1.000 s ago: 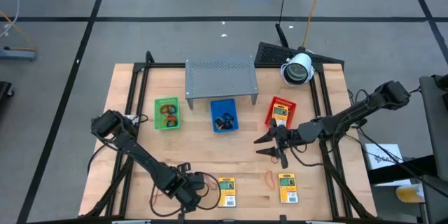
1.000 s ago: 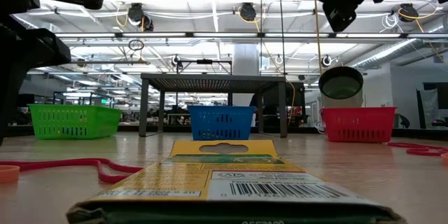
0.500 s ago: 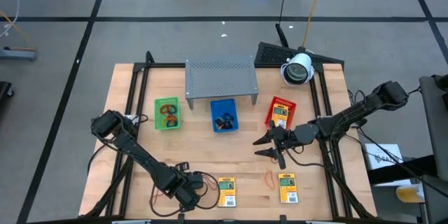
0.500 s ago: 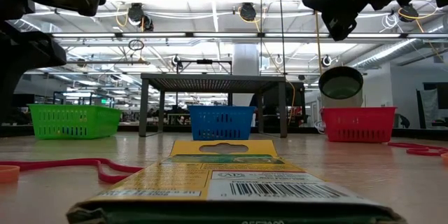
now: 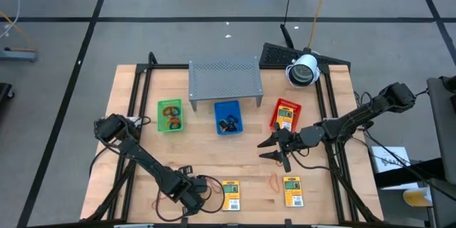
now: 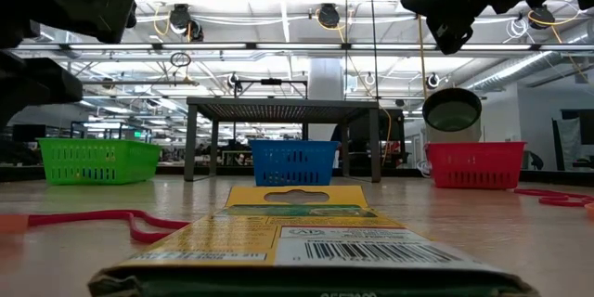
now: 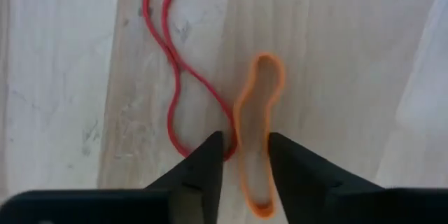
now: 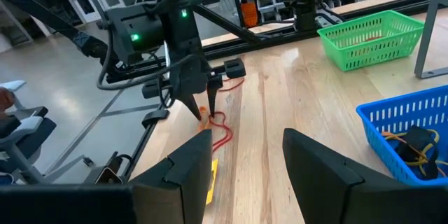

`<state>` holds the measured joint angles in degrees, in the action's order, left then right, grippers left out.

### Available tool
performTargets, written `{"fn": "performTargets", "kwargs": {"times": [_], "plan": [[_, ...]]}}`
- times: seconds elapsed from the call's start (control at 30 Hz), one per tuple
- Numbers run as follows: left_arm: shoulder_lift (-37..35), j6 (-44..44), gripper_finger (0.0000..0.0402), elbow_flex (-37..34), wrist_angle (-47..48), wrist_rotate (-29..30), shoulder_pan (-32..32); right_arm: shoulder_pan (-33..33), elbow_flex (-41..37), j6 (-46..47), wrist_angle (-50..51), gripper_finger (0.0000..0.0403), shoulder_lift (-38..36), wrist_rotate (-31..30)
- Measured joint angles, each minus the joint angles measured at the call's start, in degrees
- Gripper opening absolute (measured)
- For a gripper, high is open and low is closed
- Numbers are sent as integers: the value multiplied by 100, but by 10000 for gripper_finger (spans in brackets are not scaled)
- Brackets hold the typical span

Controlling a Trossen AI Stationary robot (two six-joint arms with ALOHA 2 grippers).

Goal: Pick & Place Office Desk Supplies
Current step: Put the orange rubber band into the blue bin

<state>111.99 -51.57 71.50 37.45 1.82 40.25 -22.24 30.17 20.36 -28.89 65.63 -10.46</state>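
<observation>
at the near edge of the wooden table (image 5: 128, 114), the left gripper (image 7: 245, 171) stands low over two rubber bands. its fingers (image 7: 203, 164) straddle the lower limb of the orange band (image 7: 256, 133), set partly apart, neither wide nor closed; whether they have bitten yet cannot be told. the red band (image 7: 171, 70), a longer and thinner loop, lies flat, one limb passing just beside the same finger.

judgement on handling: both bands are very light, soft and limp, with no stiffness to push against; they lie flush on smooth pale wood and may slide or stretch rather than lift. the best hold looks to be across a single strand of the orange loop, clear of the red one, lest both come up together.

also along the near edge lie two flat yellow packets (image 5: 229, 194), card-stiff and rectangular, with another small band (image 5: 273, 181) between them.

farther in, the right gripper (image 5: 274, 149) hangs above mid-table, fingers well apart, holding nothing.

beyond stand three ribbed plastic trays: the green tray (image 5: 159, 107), the blue tray (image 5: 218, 108) and the red tray (image 5: 295, 105), and behind them the grey perforated metal shelf (image 5: 223, 78).
</observation>
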Motion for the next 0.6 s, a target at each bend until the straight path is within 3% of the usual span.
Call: {"fn": "performTargets", "kwargs": {"times": [0.23,0.4,0.6], "plan": [[-46,58,15,-7,28,-175,-59,0,0,0,-1,164,0,0],[-504,199,4,44,42,95,-134,0,0,0,-7,164,0,0],[-1274,362,2,334,293,873,-280,0,0,0,-41,164,0,0]]}}
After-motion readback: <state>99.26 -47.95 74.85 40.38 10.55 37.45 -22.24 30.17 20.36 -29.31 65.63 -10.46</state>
